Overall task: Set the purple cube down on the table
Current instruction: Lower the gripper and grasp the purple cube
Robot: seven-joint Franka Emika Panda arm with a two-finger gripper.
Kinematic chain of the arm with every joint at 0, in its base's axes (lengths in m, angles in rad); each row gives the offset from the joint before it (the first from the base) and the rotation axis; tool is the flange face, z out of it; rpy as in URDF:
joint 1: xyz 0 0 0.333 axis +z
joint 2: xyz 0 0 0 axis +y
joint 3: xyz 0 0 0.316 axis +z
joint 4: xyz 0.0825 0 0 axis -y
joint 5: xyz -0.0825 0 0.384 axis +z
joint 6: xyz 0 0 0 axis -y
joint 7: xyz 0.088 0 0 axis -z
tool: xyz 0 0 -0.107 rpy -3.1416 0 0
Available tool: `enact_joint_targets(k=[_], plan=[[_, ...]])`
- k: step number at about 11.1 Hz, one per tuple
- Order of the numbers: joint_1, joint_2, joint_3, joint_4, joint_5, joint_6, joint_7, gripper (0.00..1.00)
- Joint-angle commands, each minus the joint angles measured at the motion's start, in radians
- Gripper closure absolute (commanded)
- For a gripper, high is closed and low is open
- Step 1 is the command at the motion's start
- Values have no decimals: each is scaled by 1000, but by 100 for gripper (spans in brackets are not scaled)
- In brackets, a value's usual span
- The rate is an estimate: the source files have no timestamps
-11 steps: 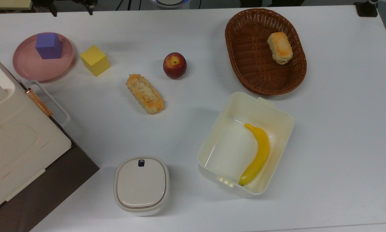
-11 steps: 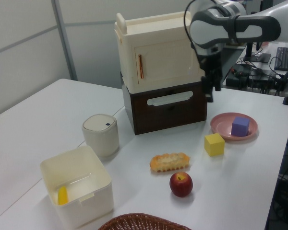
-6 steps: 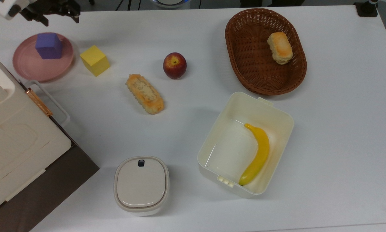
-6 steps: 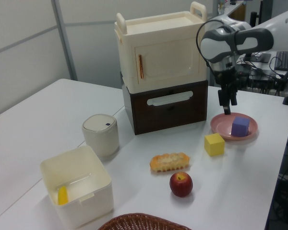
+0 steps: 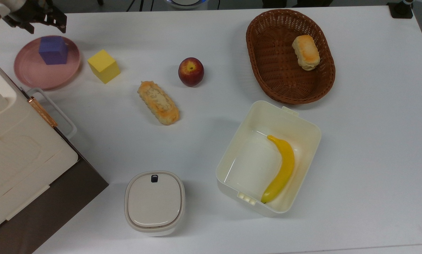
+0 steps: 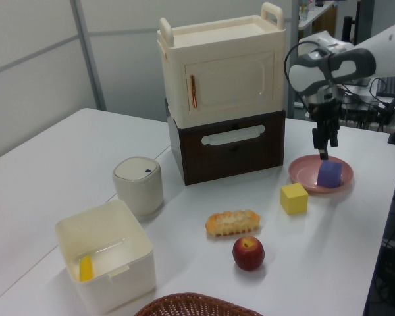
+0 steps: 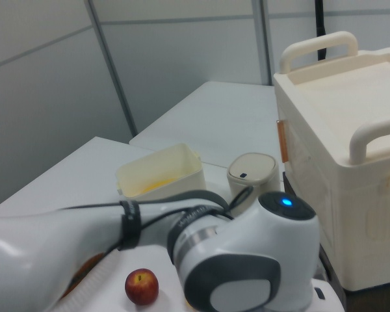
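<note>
Top view: purple cube rests on pink plate, on white table; yellow cube beside plate; claw near cube, fingers apart.
Left view: claw above cube, not touching.
Right view: arm in foreground.

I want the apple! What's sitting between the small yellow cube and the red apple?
Nothing: in the top view, bare white table separates the yellow cube from the red apple.
</note>
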Motion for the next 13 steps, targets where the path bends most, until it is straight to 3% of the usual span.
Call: enact_joint_targets(k=[1,4,9,11,13], plan=[[8,56,-25,-5,-32,85,-7,0],[8,107,-38,-5,-69,125,-4,0],[11,139,-38,-11,-71,124,11,1],[12,139,-38,-11,-71,124,11,38],[21,124,-38,-5,-72,115,11,46]])
